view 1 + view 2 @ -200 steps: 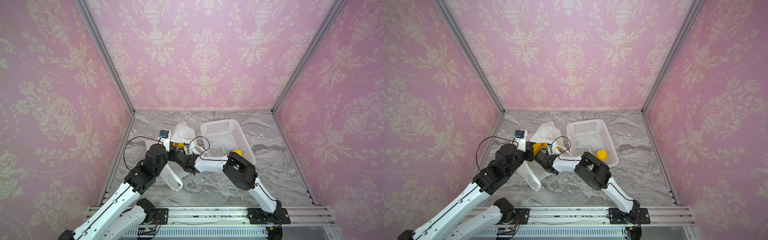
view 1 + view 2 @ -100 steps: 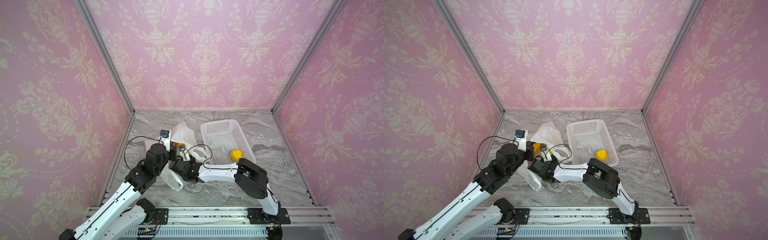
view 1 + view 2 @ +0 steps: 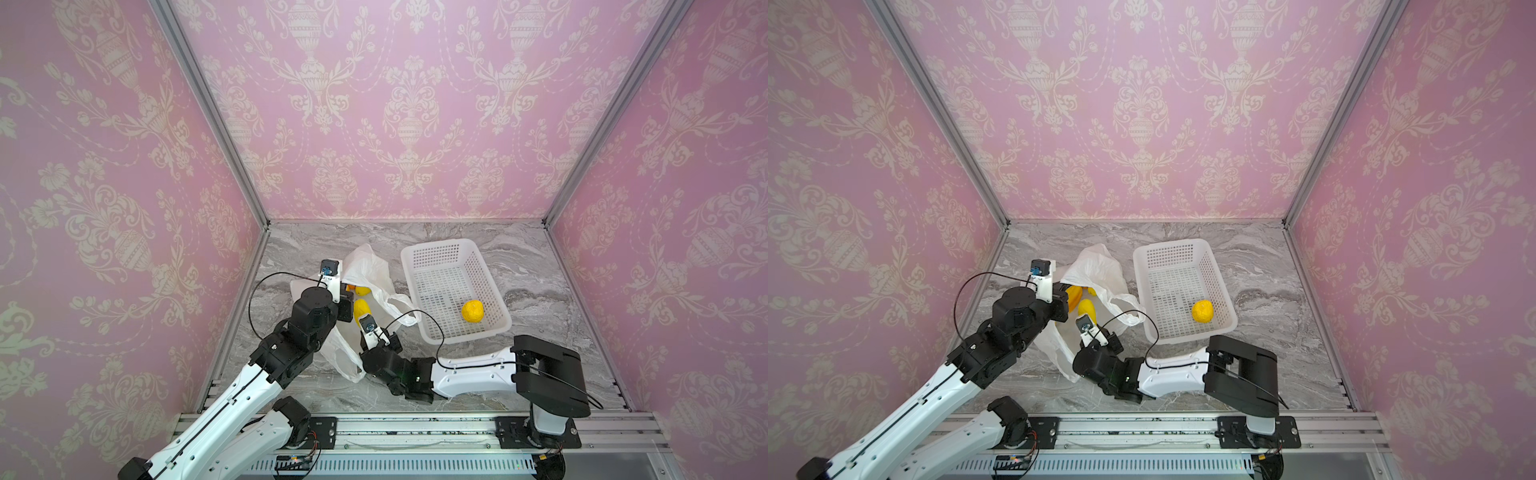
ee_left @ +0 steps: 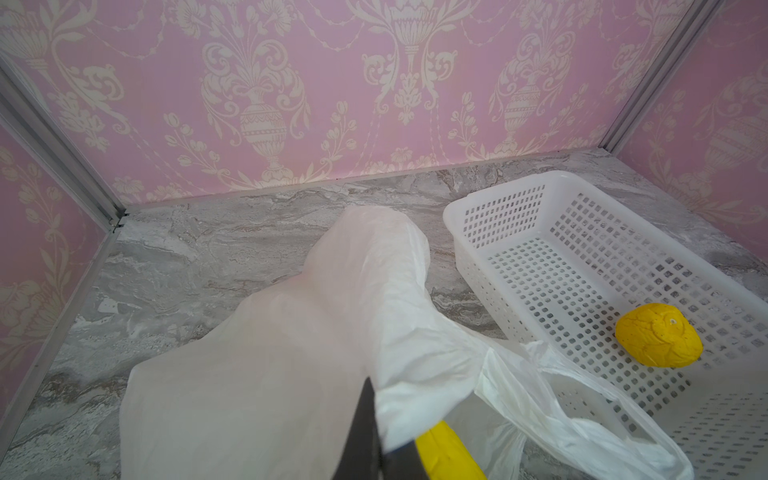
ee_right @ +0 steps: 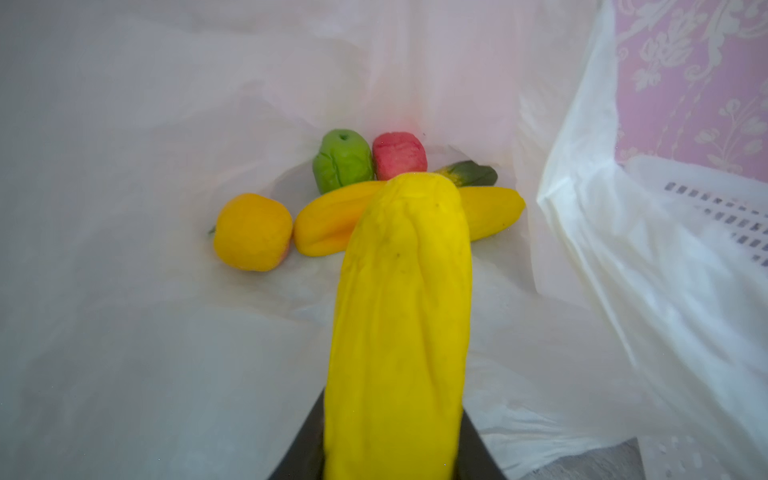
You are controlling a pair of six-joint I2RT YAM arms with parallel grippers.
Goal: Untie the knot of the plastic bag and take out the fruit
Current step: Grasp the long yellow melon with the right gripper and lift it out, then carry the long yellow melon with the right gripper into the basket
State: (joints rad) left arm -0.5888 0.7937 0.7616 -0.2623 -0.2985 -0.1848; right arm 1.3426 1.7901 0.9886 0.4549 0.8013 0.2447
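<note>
The white plastic bag (image 3: 365, 266) lies open on the marble floor to the left of the basket. My left gripper (image 4: 376, 440) is shut on the bag's rim and holds the mouth up. At that mouth my right gripper (image 5: 390, 449) is shut on a long yellow fruit (image 5: 401, 311), which also shows in a top view as a yellow fruit (image 3: 360, 308). Deeper in the bag lie a round orange fruit (image 5: 252, 232), a green one (image 5: 343, 162), a red one (image 5: 399, 156) and another long yellow one (image 5: 490, 216). The knot is out of view; a loose loop handle (image 3: 401, 309) drapes toward the basket.
A white perforated basket (image 3: 440, 245) stands right of the bag with one round yellow fruit (image 3: 472, 311) inside. Pink papered walls close in the back and both sides. My right arm's elbow (image 3: 548, 374) sits high near the front rail.
My right arm has drawn back toward the front edge, its elbow swinging away from the basket, and its jaws have narrowed onto the long yellow fruit. The left arm has stayed put.
</note>
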